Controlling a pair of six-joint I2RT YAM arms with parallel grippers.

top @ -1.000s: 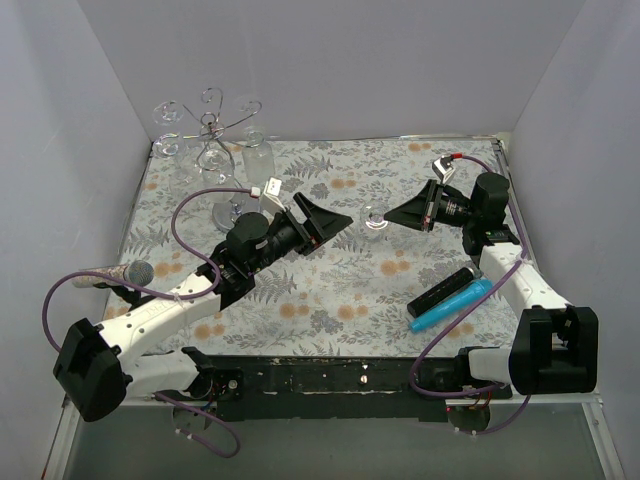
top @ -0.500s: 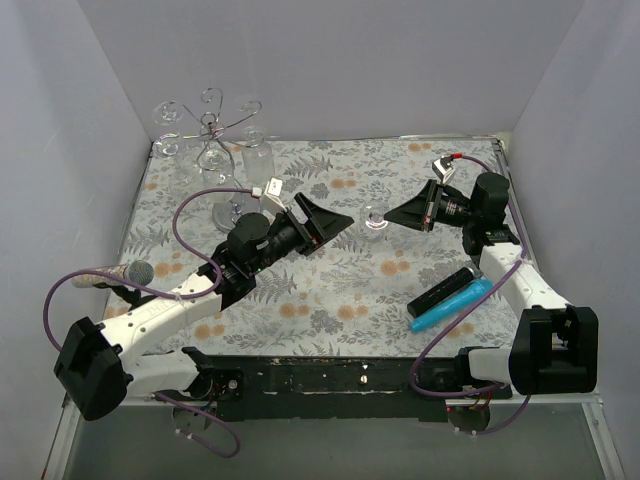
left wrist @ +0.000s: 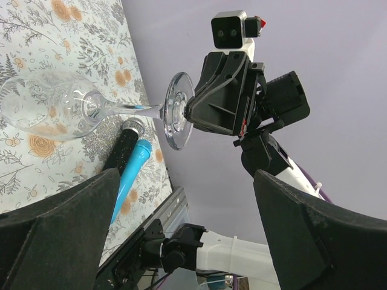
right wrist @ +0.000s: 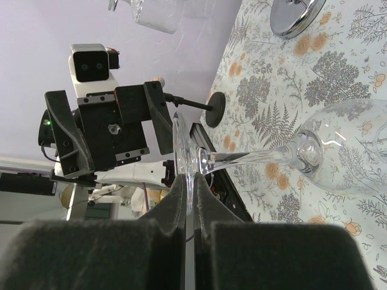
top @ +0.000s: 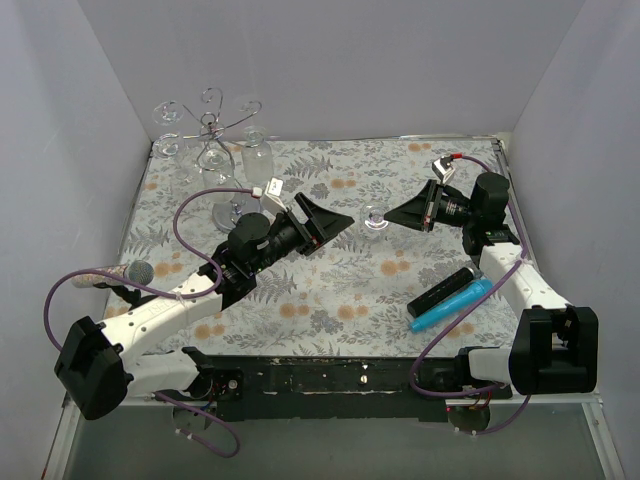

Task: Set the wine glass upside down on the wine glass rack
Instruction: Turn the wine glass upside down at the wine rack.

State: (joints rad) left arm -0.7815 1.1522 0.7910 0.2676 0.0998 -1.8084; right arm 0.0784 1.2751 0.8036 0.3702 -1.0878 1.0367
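Observation:
The wine glass (top: 375,218) is held upside down above the floral mat, between the two grippers. My right gripper (top: 393,214) is shut on the rim of its round foot (right wrist: 183,154). The stem and bowl (right wrist: 347,148) point down towards the mat. The left gripper is wide open and empty a little short of the foot, and its fingers (left wrist: 57,232) do not touch it. The wine glass rack (top: 212,128), silver wire with curled arms, stands at the far left on its round shiny base (top: 230,211).
Other glasses (top: 166,115) hang on the rack. A black microphone (top: 440,291) and a blue one (top: 452,304) lie near the right arm. Another microphone (top: 118,274) lies at the left. Grey walls enclose the mat.

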